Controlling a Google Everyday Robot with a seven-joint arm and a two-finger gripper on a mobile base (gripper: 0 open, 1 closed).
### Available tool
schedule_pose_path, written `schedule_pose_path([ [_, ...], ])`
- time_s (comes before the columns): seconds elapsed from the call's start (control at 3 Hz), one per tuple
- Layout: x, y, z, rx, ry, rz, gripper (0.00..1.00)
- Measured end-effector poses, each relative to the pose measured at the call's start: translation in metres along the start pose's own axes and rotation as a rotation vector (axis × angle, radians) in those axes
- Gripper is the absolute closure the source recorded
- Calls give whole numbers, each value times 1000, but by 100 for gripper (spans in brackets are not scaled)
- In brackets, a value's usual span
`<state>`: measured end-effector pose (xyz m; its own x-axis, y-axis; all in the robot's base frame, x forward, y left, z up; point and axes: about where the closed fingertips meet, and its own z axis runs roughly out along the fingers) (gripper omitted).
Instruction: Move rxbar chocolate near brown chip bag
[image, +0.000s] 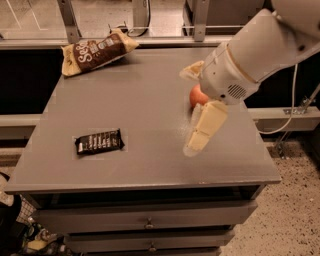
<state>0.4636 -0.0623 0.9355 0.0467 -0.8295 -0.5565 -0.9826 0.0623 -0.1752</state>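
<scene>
The rxbar chocolate (99, 142), a small flat black bar with white lettering, lies on the grey table (140, 100) at the front left. The brown chip bag (96, 52), crinkled with tan ends, lies at the table's far left corner. My gripper (186, 112) hangs above the table's right-centre on a large white arm (260, 47). It is well to the right of the bar and holds nothing. Its two cream fingers (205, 127) stand apart, one up and one down.
A red apple (196, 95) sits on the table just behind the gripper, partly hidden by it. The table has drawers under its front edge (145, 186). Metal railing posts stand behind the table. Speckled floor lies to the right.
</scene>
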Motion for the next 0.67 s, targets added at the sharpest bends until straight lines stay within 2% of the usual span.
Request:
schedule_pose_path([
  [0.33, -7, -6, 34, -39, -89, 4, 0],
  [0.67, -24, -7, 69, -100, -135, -6, 0],
])
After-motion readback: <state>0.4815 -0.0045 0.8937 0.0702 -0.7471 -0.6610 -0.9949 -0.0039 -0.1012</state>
